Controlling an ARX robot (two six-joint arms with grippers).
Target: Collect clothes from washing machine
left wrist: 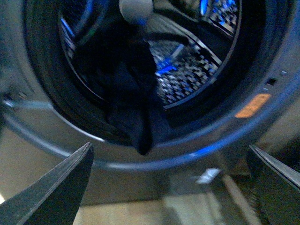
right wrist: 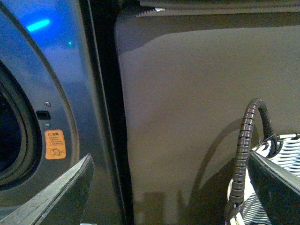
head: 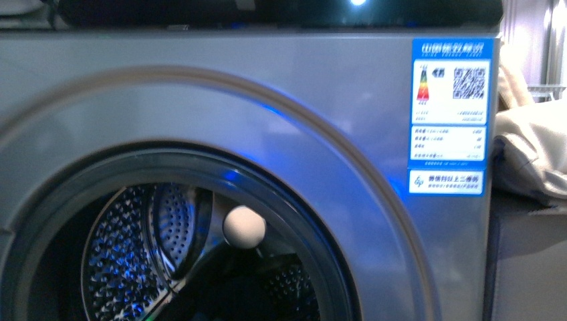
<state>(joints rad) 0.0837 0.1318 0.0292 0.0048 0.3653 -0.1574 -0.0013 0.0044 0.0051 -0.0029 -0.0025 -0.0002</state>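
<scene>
The grey washing machine (head: 321,100) fills the front view, its round opening showing the perforated steel drum (head: 134,254) and a pale ball (head: 243,227). In the left wrist view a dark navy garment (left wrist: 133,101) hangs out of the drum mouth over the door seal. My left gripper (left wrist: 171,187) is open and empty, below and in front of the garment, apart from it. My right gripper (right wrist: 171,187) is open and empty, facing a grey-brown panel beside the machine's front (right wrist: 51,70), near the orange sticker (right wrist: 55,144).
A white-and-grey woven basket (right wrist: 276,159) with a dark ribbed handle (right wrist: 243,150) stands by my right gripper. Beige cushions (head: 531,147) lie to the right of the machine. A blue-white label (head: 449,114) is on the machine's front. Pale floor (left wrist: 154,211) lies below the door.
</scene>
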